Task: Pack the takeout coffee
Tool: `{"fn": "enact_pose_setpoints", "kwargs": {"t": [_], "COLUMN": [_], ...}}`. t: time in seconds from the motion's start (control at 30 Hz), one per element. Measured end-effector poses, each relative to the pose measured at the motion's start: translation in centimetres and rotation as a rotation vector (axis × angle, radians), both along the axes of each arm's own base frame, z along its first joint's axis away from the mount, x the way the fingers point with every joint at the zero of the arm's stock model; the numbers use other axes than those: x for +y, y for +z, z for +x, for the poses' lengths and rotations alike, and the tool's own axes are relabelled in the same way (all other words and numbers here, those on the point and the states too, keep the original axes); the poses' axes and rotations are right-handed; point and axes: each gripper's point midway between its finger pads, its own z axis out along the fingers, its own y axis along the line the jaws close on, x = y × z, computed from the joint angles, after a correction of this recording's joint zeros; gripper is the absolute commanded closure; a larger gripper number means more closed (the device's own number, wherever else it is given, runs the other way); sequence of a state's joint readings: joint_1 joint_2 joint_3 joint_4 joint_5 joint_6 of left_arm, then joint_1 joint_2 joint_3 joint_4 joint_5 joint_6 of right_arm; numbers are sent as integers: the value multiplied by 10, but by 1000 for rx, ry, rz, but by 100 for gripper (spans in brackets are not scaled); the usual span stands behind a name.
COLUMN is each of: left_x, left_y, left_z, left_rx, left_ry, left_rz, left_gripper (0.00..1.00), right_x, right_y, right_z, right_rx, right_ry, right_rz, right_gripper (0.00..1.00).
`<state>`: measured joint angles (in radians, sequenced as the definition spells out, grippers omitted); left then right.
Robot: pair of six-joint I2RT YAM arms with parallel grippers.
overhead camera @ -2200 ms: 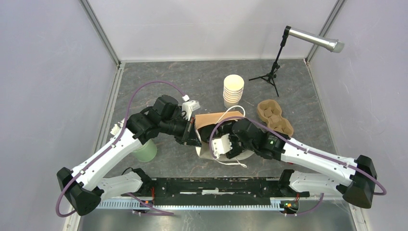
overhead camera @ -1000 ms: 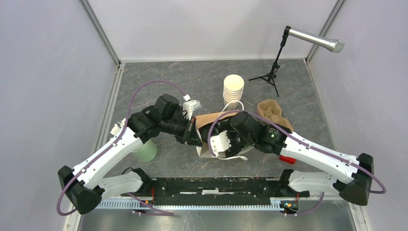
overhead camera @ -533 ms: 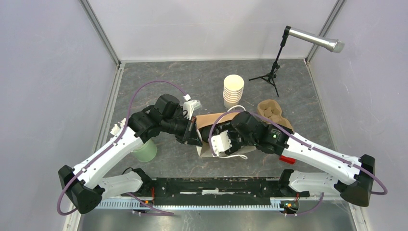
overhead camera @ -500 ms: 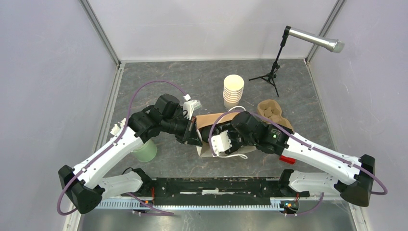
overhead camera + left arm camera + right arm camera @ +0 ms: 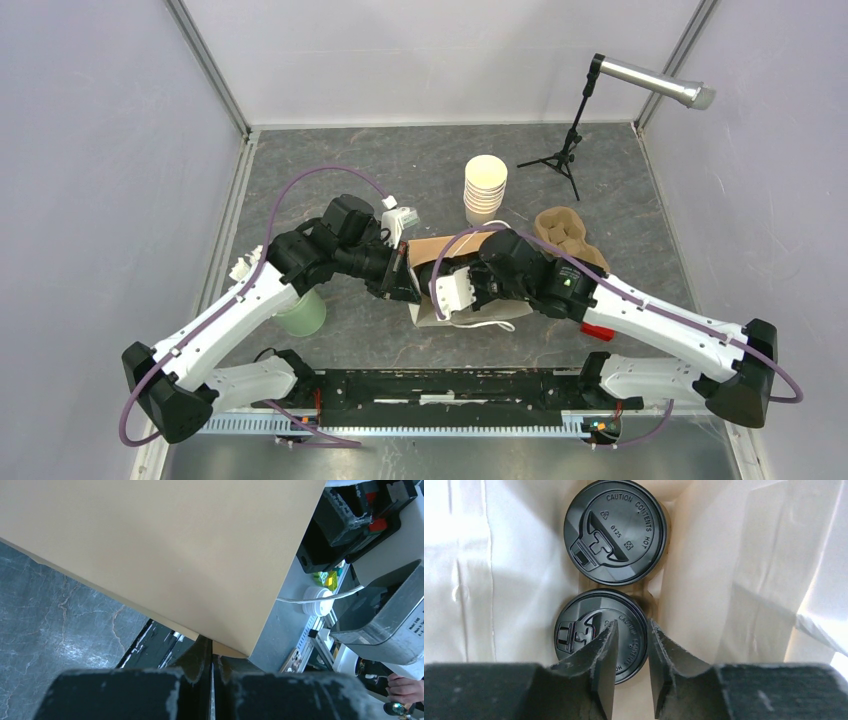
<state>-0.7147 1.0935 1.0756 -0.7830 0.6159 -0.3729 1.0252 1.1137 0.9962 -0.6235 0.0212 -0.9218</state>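
Black-lidded coffees, two: left cup point(image 5: 615, 531) and right cup point(image 5: 584, 630), side by side, deep inside bag point(image 5: 724, 555). Bag: white within, brown outside, mouth open, on table point(image 5: 400, 170) between the arms.
Right gripper point(image 5: 631, 625): inside bag, over right cup's lid; fingers a narrow gap apart, nothing between them.
Left gripper point(image 5: 211, 650): fingers together, clamped on bag's brown edge.
Elsewhere on table: stack of lidless cups point(image 5: 486, 188), pulp tray point(image 5: 571, 243), green cup point(image 5: 302, 314), tripod point(image 5: 566, 150).
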Motion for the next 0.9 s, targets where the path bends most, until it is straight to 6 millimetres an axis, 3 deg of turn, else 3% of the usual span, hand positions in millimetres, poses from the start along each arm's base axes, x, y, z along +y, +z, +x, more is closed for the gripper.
{"fn": "enact_pose_setpoints", "kwargs": {"t": [0.3,0.63,0.9], "left_x": [0,0,-1], "left_y": [0,0,0], "left_z": [0,-1,-2], "left_rx": [0,4,10], "left_ry": [0,-4,-10], "left_rz": [0,-2,-4], "left_gripper": [98,98,98], "right_x": [2,-8,-15], "right_y": [-3,-35,-46], "right_z": [-4,-5,4], "right_rx": [20,35,0], "right_ry": [13,-15,-76], "right_rz": [15,-33,-41], "right_gripper": [73,75,77]}}
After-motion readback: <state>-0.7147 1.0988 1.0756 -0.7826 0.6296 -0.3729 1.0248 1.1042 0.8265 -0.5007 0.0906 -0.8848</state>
